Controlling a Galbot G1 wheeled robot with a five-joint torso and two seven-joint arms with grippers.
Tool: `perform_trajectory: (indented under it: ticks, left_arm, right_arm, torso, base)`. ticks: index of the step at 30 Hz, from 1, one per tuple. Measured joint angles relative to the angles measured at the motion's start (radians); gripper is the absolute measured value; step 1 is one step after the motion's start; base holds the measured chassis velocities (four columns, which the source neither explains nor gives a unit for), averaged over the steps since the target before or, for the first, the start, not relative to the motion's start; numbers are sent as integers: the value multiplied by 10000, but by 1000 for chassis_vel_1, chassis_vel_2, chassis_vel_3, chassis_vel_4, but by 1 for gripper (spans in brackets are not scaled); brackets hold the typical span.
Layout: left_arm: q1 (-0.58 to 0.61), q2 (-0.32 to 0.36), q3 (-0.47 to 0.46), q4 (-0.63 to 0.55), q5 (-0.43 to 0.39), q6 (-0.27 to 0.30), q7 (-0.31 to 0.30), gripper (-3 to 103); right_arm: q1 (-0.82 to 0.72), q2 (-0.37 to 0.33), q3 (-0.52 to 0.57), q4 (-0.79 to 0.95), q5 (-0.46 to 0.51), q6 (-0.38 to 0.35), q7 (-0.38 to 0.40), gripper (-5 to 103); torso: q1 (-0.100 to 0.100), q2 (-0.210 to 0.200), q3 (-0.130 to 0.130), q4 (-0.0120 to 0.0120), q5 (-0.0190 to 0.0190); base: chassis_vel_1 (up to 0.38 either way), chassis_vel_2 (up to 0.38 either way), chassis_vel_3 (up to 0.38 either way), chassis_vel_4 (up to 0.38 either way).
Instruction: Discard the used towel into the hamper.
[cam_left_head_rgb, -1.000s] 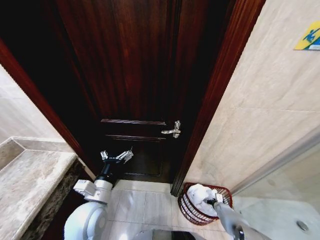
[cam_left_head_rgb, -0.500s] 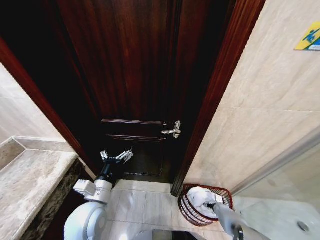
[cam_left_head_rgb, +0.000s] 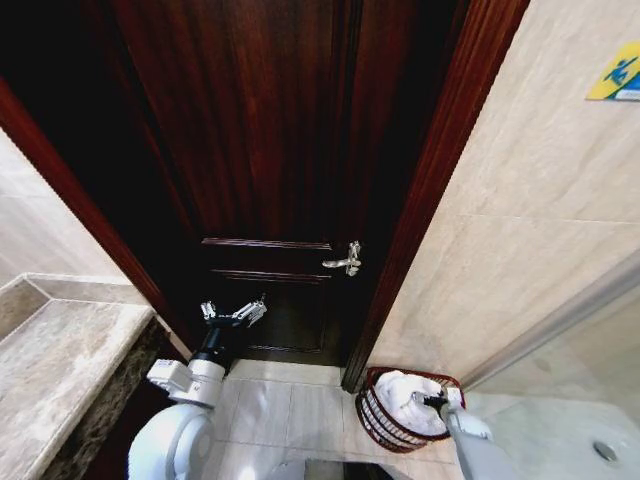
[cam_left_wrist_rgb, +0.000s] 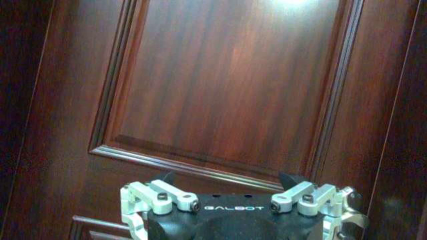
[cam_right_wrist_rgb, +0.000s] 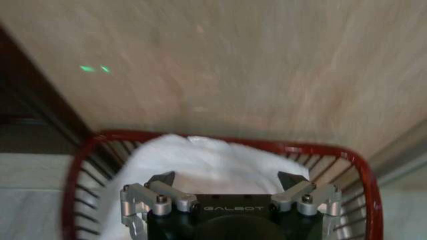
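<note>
The right hand (cam_right_wrist_rgb: 227, 186) is wide open over the white towel (cam_right_wrist_rgb: 200, 157), which lies in the red hamper (cam_right_wrist_rgb: 363, 175) by the wall, so lift straight up and do not snag it.

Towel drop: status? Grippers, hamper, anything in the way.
Right gripper open above the hamper. Towel inside it, released. Left gripper open, idle, facing the door. Nothing in the way.

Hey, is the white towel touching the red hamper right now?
Touching. In the right wrist view the towel sits inside the hamper, its top edge lying against the far rim. The right hand hangs above it.
</note>
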Motion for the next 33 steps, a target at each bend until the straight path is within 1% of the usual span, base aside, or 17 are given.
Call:
perform_trajectory:
  ticks: [1,4,6,9,10,12,13,15,17,18,20,23,26,28,31,32,33]
  left_arm:
    - [0,0,0,0,0,0,0,100]
    - [0,-2,0,0,0,0,0,100]
    - [0,-2,0,0,0,0,0,100]
    - [0,-2,0,0,0,0,0,100]
    - [0,-2,0,0,0,0,0,100]
    - [0,-2,-1,0,0,0,-1,100]
    - [0,-2,-1,0,0,0,-1,100]
    - [0,-2,0,0,0,0,0,100]
    - [0,-2,1,0,-1,0,0,100]
    - [0,-2,0,0,0,0,0,100]
    - [0,-2,0,0,0,0,0,100]
    - [0,-2,0,0,0,0,0,100]
    - [0,-2,0,0,0,0,0,100]
    - [0,-2,0,0,0,0,0,100]
    - [0,-2,0,0,0,0,0,100]
    - [0,-2,0,0,0,0,0,100]
    - [0,-2,0,0,0,0,0,100]
  right_arm:
    - [0,0,0,0,0,0,0,100]
    - [-1215,112,231,1981,247,19,105,100]
    - [-1388,126,276,2274,285,28,129,100]
    - [-2343,138,542,3928,712,25,295,100]
    - [-2343,138,542,3928,712,25,295,100]
    - [-3228,88,710,5313,1241,128,511,100]
    - [-3228,88,710,5313,1241,128,511,100]
    - [-4008,125,824,6362,1608,360,665,100]
    - [-4286,167,866,6739,1729,492,725,100]
    - [-4787,266,955,7536,2025,767,802,100]
    - [-5259,345,1044,8464,2313,953,817,100]
    - [-5530,445,1111,9234,2446,1068,858,100]
    - [-5820,627,1123,10724,2559,1198,1261,100]
    - [-5837,650,1110,10927,2563,1220,1310,100]
    - [-5855,888,934,11707,2531,1781,1521,100]
    - [-5855,888,934,11707,2531,1781,1521,100]
    - [-5825,1015,852,11910,2503,2124,1541,100]
  torso:
    - [0,0,0,0,0]
    - [-1,0,0,0,3]
    - [-1,0,0,1,2]
    - [0,0,0,0,1]
    - [0,0,0,0,1]
    - [0,0,0,2,1]
    - [0,0,0,2,1]
    - [0,0,-1,0,0]
    - [-1,0,-1,-1,3]
    - [-1,0,0,-1,3]
    - [-1,1,-1,0,-1]
    - [-1,1,-1,1,-1]
    - [0,0,0,1,-1]
    - [0,1,0,2,0]
    - [0,0,0,1,1]
    - [0,0,0,1,1]
    - [0,0,0,1,2]
  base:
    - [0,0,0,0]
    - [0,0,0,0]
    - [0,0,0,0]
    - [0,0,0,0]
    - [0,0,0,0]
    - [0,0,0,0]
    - [0,0,0,0]
    - [0,0,0,0]
    - [0,0,0,0]
    - [0,0,0,0]
    - [0,0,0,0]
    - [0,0,0,0]
    - [0,0,0,0]
    - [0,0,0,0]
    - [0,0,0,0]
    - [0,0,0,0]
    - [0,0,0,0]
